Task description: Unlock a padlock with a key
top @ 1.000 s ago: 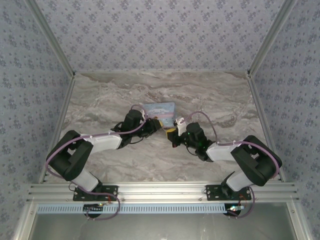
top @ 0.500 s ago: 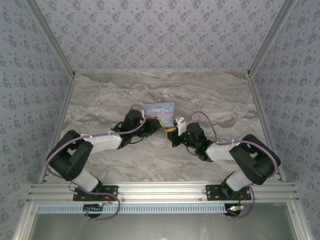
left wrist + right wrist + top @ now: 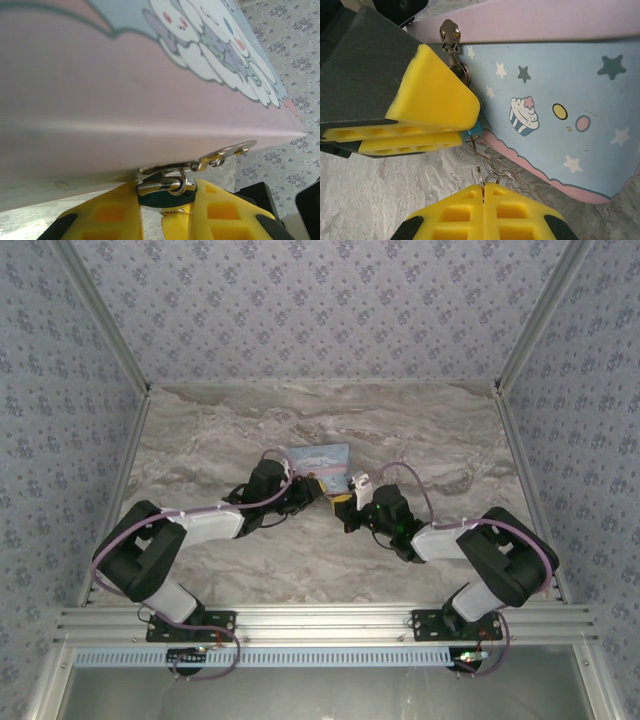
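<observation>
Left jaws clamp the blue padlock at the tin's hasp; right jaws pinch the thin key just beneath. Pushed off-line, the key may slip, bend, or twist the padlock free.

Tiny blue padlock, thin key just below

A light-blue tin with a cartoon lid lies on the grey-veined marble tabletop, just above the middle of the top view. The right wrist view shows its blue side printed with stars, dots and a cupcake, edged in pink. The left wrist view shows the pink lid with white cartoon animals at upper right. Flower-patterned wallpaper covers the walls, and an aluminium rail crosses the bottom.
</observation>
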